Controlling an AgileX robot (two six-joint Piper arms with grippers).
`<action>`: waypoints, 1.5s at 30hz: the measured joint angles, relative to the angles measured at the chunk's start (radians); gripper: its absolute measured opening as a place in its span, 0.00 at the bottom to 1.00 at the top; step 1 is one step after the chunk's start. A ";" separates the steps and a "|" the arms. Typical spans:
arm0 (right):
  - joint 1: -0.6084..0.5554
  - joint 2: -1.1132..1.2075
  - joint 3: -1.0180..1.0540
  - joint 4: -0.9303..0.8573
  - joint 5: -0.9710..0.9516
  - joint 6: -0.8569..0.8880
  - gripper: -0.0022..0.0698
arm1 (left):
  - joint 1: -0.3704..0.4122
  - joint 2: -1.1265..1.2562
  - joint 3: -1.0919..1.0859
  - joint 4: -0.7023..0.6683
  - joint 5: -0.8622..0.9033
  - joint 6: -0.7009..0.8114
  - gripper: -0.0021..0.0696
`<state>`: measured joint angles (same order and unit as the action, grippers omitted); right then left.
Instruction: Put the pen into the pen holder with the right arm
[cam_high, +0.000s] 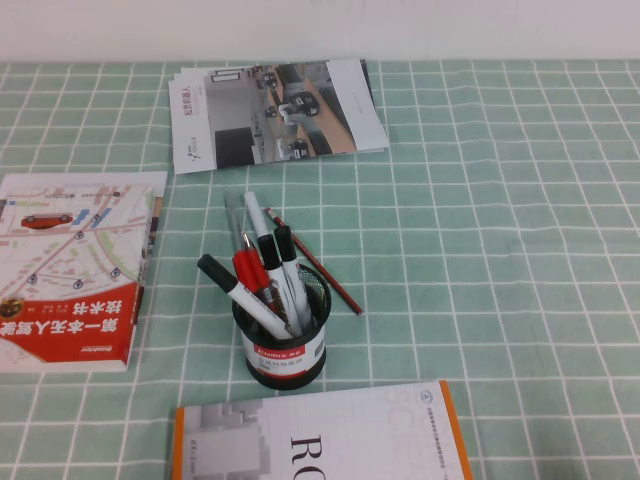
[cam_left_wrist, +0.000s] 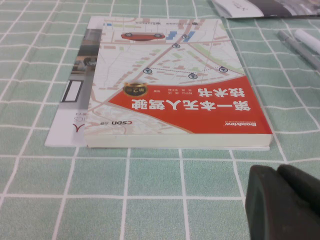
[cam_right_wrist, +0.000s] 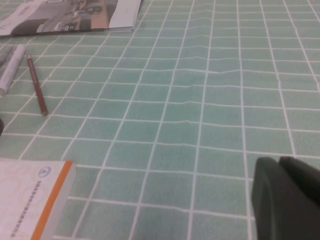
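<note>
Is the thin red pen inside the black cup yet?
Out: the pen lies flat on the cloth behind the pen holder; neither gripper touches it.

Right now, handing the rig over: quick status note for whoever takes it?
Left claw: parked over the cloth beside the red book, holding nothing.
Right claw: over bare cloth, off to the side of the pen, holding nothing.
Pen: lying on the cloth just behind the holder, untouched.
Holder: upright, already full of markers.
Done: nothing. Left: right arm reaches the pen, grasps it, drops it in the holder.
</note>
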<state>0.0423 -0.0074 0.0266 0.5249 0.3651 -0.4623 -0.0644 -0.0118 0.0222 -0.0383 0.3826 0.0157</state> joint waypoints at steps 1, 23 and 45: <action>0.000 0.000 0.000 0.000 0.000 0.000 0.00 | 0.000 0.000 0.000 0.000 0.000 0.000 0.02; 0.000 0.000 0.003 0.245 -0.138 0.000 0.00 | 0.000 0.000 0.000 0.000 0.000 0.000 0.02; 0.000 0.059 -0.098 0.716 -0.153 0.000 0.00 | 0.000 0.000 0.000 0.000 0.000 0.000 0.02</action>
<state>0.0423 0.0514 -0.0712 1.2413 0.2126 -0.4623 -0.0644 -0.0118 0.0222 -0.0383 0.3826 0.0157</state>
